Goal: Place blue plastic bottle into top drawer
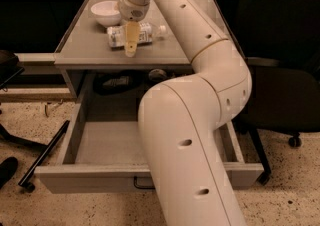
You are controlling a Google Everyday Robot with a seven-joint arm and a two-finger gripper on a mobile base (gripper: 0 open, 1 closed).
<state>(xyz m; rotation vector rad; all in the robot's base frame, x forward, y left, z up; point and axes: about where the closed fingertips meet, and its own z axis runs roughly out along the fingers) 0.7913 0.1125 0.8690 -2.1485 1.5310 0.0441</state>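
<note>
the white arm [195, 135] rises from the lower foreground, bends at a thick elbow on the right, then stretches back and left over the table [80, 52]. its gripper [131, 44] points down at the table top, right at the blue plastic bottle [146, 32]; whether it is released or grasping the bottle, i cannot tell. the bottle lies on its side on the table, cap towards the right, just in front of a white bowl [106, 13]. the top drawer [95, 142] stands pulled out below, and the arm's big lower part hides much of its middle and right. a black chair [285, 75] stands at the right
</note>
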